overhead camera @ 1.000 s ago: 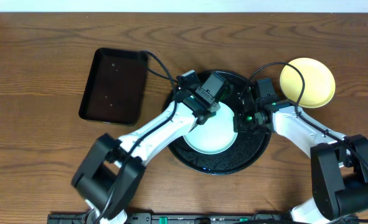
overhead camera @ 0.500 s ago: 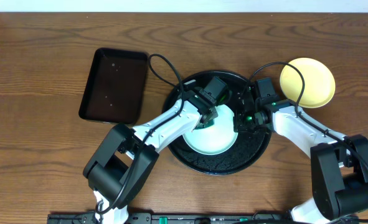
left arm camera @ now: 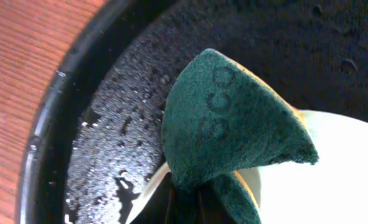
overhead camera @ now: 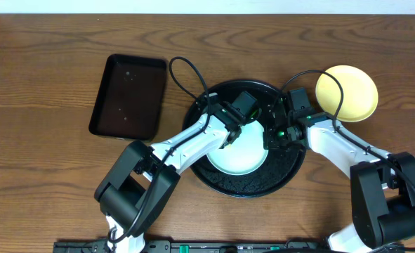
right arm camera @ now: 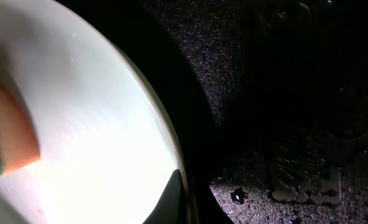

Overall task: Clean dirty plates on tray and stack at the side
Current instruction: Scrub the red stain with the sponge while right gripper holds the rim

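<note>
**Q:** What does the overhead view show?

**A:** The left gripper [overhead camera: 229, 135] is clenched on a dark green scouring sponge with an orange backing [left arm camera: 233, 124]. It presses the sponge on the upper left part of a pale mint-white round plate [overhead camera: 239, 156]. That plate lies in the large round glossy black tray [overhead camera: 253, 188], centre frame. The right gripper [overhead camera: 269, 138] is closed at the plate's right rim, apparently pinching it; its wrist view shows the rim right at the fingers.

**Q:** How is the wiping done well?

**A:** Judged from this pose: sponge flat, short strokes toward the braced rim, so the plate does not slide on the wet tray.

**Q:** And room to move?

**A:** The tray's low rim lies just beside the sponge, upper left. A pale yellow round plate [overhead camera: 346, 93] sits on the wooden table [overhead camera: 53, 176] at upper right, with bare wood near it for stacking. A rectangular black tray [overhead camera: 128, 95] lies well apart, upper left.
</note>
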Tool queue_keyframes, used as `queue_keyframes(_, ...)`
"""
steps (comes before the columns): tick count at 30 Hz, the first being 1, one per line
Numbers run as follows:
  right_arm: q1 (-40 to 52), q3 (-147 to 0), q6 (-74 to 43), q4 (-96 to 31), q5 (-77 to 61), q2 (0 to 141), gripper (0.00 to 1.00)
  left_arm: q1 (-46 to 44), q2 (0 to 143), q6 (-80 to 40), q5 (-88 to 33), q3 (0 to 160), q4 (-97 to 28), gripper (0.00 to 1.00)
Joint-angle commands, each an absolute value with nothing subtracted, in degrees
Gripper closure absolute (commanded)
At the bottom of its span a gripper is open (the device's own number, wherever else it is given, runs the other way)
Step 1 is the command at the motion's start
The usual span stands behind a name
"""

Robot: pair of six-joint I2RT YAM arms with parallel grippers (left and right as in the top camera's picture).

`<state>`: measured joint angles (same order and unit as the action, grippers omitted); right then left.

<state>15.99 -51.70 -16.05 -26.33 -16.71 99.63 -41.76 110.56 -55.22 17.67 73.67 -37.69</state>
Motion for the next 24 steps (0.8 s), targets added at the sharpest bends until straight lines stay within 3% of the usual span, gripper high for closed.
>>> queue_keyframes(1,16.2,-51.7,-15.6,-27.0,-12.9,100.4,0.99,-40.6,106.6,-53.6,26.5,72.8,-39.0,0.93)
queue_keyframes(6,16.2,-51.7,-15.6,-27.0,-12.9,100.4,0.99,-40.7,101.9,-54.1,23.5,72.8,-38.1,0.93)
queue_keyframes(12,16.2,-51.7,-15.6,-27.0,-12.9,100.4,0.99,-41.0,103.2,-55.2,7.5,72.5,-34.1,0.93)
queue_keyframes(24,16.2,-51.7,-15.6,-27.1,-12.9,100.4,0.99,-42.0,110.9,-55.3,5.0,72.4,-34.8,0.93)
